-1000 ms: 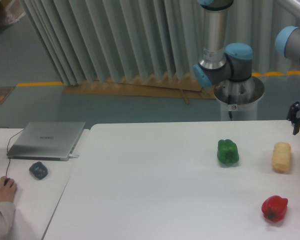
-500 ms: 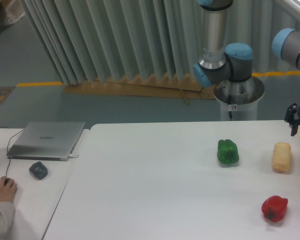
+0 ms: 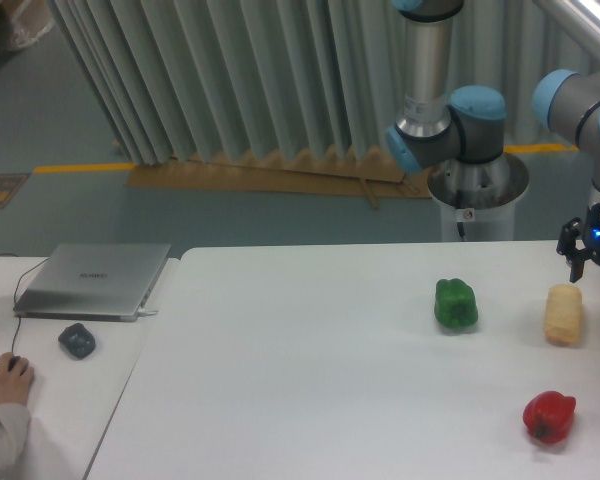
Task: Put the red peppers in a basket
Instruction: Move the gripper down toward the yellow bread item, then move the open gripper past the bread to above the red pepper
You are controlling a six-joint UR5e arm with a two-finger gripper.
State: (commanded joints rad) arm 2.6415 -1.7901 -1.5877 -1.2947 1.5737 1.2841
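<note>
Corn piece (image 3: 564, 314) lies directly between gripper (image 3: 586, 252) and red pepper (image 3: 549, 416). Green pepper (image 3: 456, 304) stands left, apart. Bare table (image 3: 310, 380) surrounds red pepper.

Pepper (image 3: 549, 416) at table's (image 3: 300, 400) front right — corn piece (image 3: 563, 314) behind it, second pepper (image 3: 456, 304) left of corn

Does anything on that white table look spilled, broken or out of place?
Nothing is spilled or broken. One oddity: the glossy red bell pepper is meant for a basket, yet no basket shows anywhere in view.
</note>
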